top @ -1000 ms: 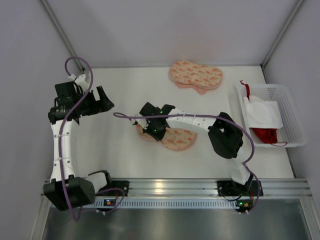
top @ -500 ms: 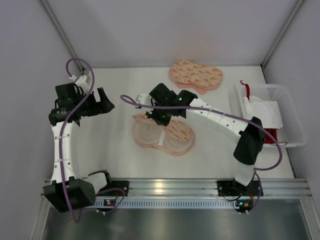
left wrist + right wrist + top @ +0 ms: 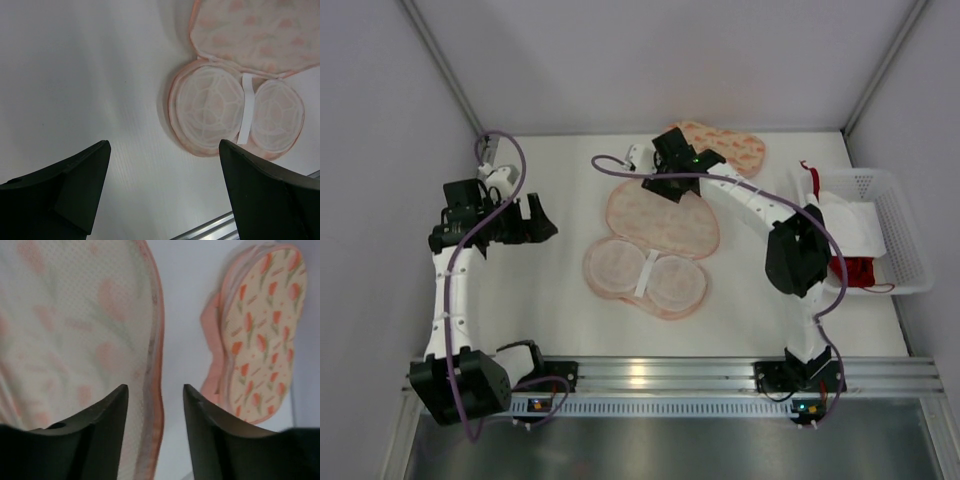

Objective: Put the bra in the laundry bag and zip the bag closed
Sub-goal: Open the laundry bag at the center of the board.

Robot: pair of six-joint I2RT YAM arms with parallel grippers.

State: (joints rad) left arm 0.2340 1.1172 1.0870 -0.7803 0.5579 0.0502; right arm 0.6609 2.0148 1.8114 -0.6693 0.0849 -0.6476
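Top external view, starting from our side: the laundry bag (image 3: 645, 280) lies unzipped and folded out flat mid-tabletop (image 3: 560, 300). Its long axis runs roughly left to right, and the half with the two mesh cups is nearest us and empty.

Off to the right, about level with it, the bra (image 3: 848, 270) is a red bundle in the near end of the white basket (image 3: 898, 215). It's partly under a white cloth (image 3: 840, 225), so we can't tell which way it lies.

A bit further out, the left end effector (image 3: 540, 220) hovers left of the bag, spread wide and holding nothing.

Then comes the bag's flap (image 3: 663, 215), lying back toward the far side. The right end effector (image 3: 154, 390) is at its far rim. In the right wrist view its jaws stand apart with the rim in the gap, not pinched as far as we can see.

Just beyond sits the twin pouch (image 3: 725, 150), closed.

What matters next, imo: the bra is to the right of the right end effector and back toward the bases, well apart from the bag. The right arm is clearly the nearer one, so we'd guess it does the fetching.
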